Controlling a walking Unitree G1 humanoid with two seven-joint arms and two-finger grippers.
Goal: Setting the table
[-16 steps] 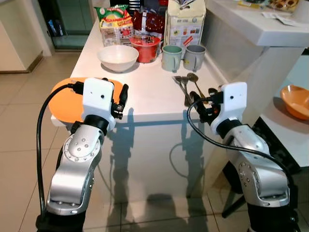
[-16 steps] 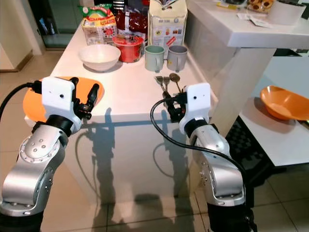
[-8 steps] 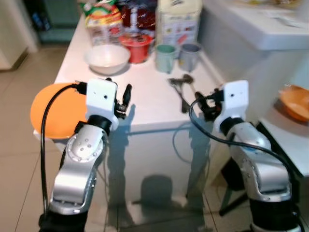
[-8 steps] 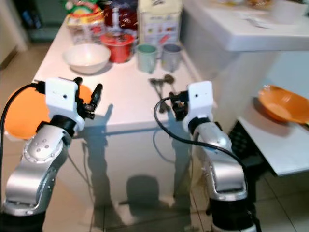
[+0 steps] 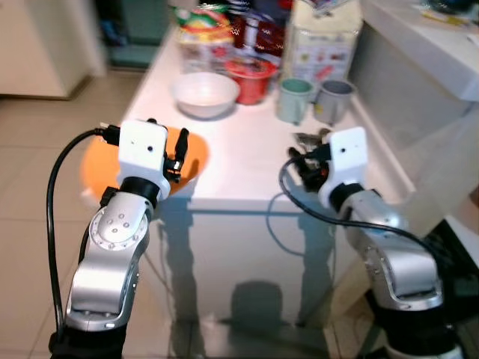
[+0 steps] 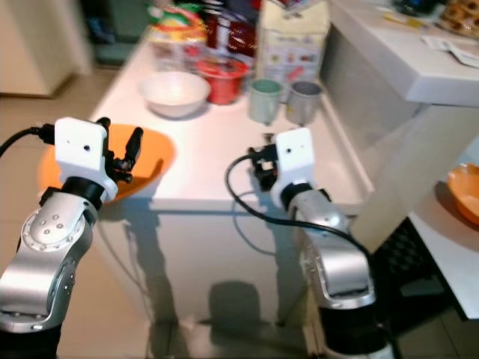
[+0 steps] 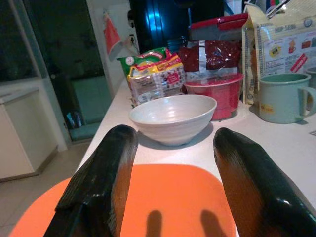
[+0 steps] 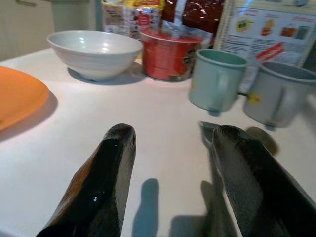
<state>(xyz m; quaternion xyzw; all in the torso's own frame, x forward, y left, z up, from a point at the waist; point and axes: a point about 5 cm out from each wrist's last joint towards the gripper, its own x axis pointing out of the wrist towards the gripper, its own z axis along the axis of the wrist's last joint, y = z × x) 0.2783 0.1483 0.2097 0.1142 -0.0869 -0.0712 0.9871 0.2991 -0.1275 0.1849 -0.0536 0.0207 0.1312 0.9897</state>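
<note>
Fingers (image 7: 103, 192) spread wide above orange plate (image 7: 168, 197), seemingly untouching.

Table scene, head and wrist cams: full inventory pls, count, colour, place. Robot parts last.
white table: 1, in front of the robot
orange plate: 1, near left edge of the table, under the left gripper
white ceramic bowl: 1, behind the plate
red plastic tub: 1, right of the bowl
green mug: 1, right of the tub
grey mug: 1, right of the green mug
metal cutlery: count unclear, before the mugs, by the right gripper
snack packets and a cream carton: several, back of the table
orange bowl: 1, lower surface at far right
left gripper: black fingers open, over the plate
right gripper: black fingers open, over the table near the cutlery
</note>
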